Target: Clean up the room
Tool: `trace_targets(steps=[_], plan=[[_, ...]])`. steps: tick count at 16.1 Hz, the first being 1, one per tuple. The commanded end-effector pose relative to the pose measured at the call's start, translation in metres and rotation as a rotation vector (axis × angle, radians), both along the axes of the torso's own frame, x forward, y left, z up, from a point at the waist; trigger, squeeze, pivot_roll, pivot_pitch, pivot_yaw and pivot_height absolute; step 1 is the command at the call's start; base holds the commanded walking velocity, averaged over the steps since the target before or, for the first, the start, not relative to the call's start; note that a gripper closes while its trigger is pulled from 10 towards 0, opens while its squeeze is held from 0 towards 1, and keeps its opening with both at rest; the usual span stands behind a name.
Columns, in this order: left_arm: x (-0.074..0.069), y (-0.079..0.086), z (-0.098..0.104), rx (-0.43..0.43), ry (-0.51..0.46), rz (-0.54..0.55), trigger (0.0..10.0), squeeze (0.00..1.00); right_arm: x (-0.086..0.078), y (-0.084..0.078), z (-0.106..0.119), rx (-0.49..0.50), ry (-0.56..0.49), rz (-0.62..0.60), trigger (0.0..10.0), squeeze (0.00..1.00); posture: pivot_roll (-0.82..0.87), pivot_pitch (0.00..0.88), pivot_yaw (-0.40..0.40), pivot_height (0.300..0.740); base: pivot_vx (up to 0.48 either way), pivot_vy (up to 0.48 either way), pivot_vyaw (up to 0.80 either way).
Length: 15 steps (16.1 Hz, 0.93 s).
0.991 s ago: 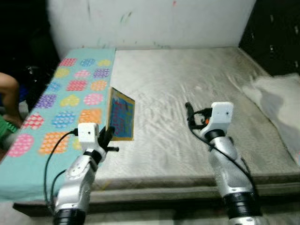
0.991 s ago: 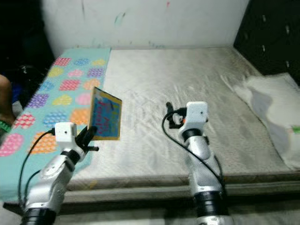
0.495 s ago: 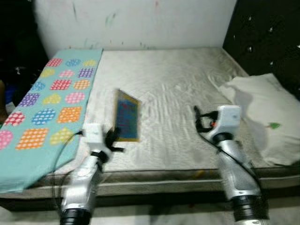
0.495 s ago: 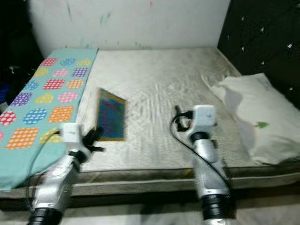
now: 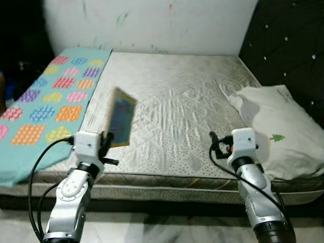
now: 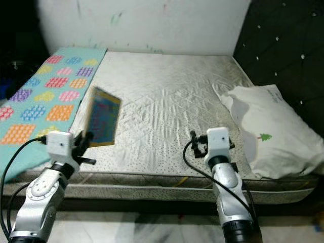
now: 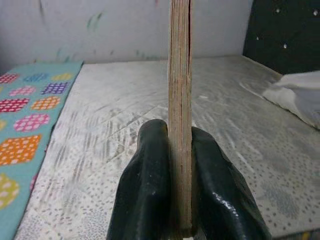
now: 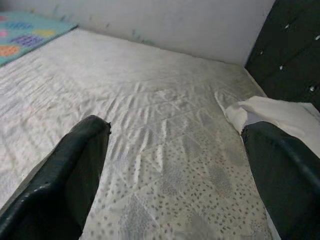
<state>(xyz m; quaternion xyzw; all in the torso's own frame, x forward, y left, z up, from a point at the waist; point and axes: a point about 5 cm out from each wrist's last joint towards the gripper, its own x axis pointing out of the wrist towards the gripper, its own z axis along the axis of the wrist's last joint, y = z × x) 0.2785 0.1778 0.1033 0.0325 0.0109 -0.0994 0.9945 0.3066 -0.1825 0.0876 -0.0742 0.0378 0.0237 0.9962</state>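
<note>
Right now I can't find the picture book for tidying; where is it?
The picture book is held upright, slightly tilted, in the left pincer, above the mattress near its front edge, beside the patterned blanket.

The middle of the bed point(image 5: 172, 101) lies bare and open ahead of both arms; a patterned mat point(image 5: 45, 101) covers its left strip, a white pillow point(image 5: 276, 126) takes the right edge by the dark headboard point(image 5: 288, 45), and the wall point(image 5: 152, 25) closes the far side
</note>
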Motion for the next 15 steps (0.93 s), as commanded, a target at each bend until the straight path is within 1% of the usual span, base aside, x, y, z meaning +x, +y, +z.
trace_targets(steps=[1, 3, 4, 5, 6, 7, 8, 9, 10, 12, 14, 15], plan=[[0.001, 0.0, 0.014, 0.019, -0.068, 0.004, 10.0, 0.0, 0.0, -0.001, -0.001, -0.001, 0.003, 0.003, 10.0, 0.0, -0.04, 0.0, -0.08, 0.74, 0.0, 0.0, 0.0], [-0.002, 0.0, 0.01, 0.02, -0.052, 0.026, 10.0, 0.0, 0.002, -0.001, -0.001, -0.002, 0.003, 0.006, 10.0, 0.0, -0.05, 0.0, -0.078, 0.74, 0.0, 0.0, 0.0], [-0.004, -0.004, 0.005, 0.013, -0.036, 0.017, 10.0, 0.0, 0.001, -0.001, -0.002, -0.003, 0.0, 0.009, 10.0, 0.0, -0.05, 0.0, -0.072, 0.74, 0.0, 0.0, 0.0], [-0.006, -0.008, 0.002, -0.001, -0.035, 0.005, 10.0, 0.0, 0.0, 0.0, -0.002, -0.007, -0.006, 0.012, 10.0, 0.0, -0.06, 0.0, -0.065, 0.74, 0.0, 0.0, 0.0], [-0.01, -0.016, 0.001, -0.017, -0.048, -0.042, 10.0, 0.0, -0.001, 0.001, 0.0, -0.016, -0.018, 0.003, 10.0, 0.0, -0.08, 0.0, -0.052, 0.74, 0.0, 0.0, 0.0], [-0.013, -0.018, 0.001, -0.022, -0.047, -0.056, 10.0, 0.0, -0.002, 0.002, 0.0, -0.017, -0.023, -0.001, 10.0, 0.0, -0.08, 0.0, -0.045, 0.74, 0.0, 0.0, 0.0], [-0.015, -0.016, -0.001, -0.037, -0.039, -0.036, 10.0, 0.0, -0.003, 0.002, 0.001, -0.004, -0.03, 0.001, 10.0, 0.0, -0.08, 0.0, -0.041, 0.74, 0.0, 0.0, 0.0], [-0.018, -0.012, -0.005, -0.061, -0.028, 0.012, 10.0, 0.0, -0.005, 0.003, 0.001, 0.015, -0.032, -0.006, 10.0, 0.0, -0.08, 0.0, -0.036, 0.74, 0.0, 0.0, 0.0], [-0.021, -0.01, -0.006, -0.063, -0.03, 0.036, 10.0, 0.0, -0.007, 0.003, 0.001, 0.03, -0.033, -0.008, 10.0, 0.0, -0.08, 0.0, -0.035, 0.74, 0.0, 0.0, 0.0], [-0.026, -0.009, -0.005, -0.057, -0.043, 0.033, 10.0, 0.0, -0.012, 0.004, -0.003, 0.064, -0.011, -0.017, 10.0, 0.0, -0.07, 0.0, -0.034, 0.74, 0.0, 0.0, 0.0], [-0.029, -0.009, -0.006, -0.06, -0.037, 0.023, 10.0, 0.0, -0.015, 0.002, -0.006, 0.066, 0.004, -0.034, 10.0, 0.0, -0.07, 0.0, -0.029, 0.74, 0.0, 0.0, 0.0], [-0.03, -0.009, -0.007, -0.063, -0.031, 0.022, 10.0, 0.0, -0.017, 0.002, -0.01, 0.067, 0.028, -0.037, 10.0, 0.0, -0.08, 0.0, -0.027, 0.74, 0.0, 0.0, 0.0]])
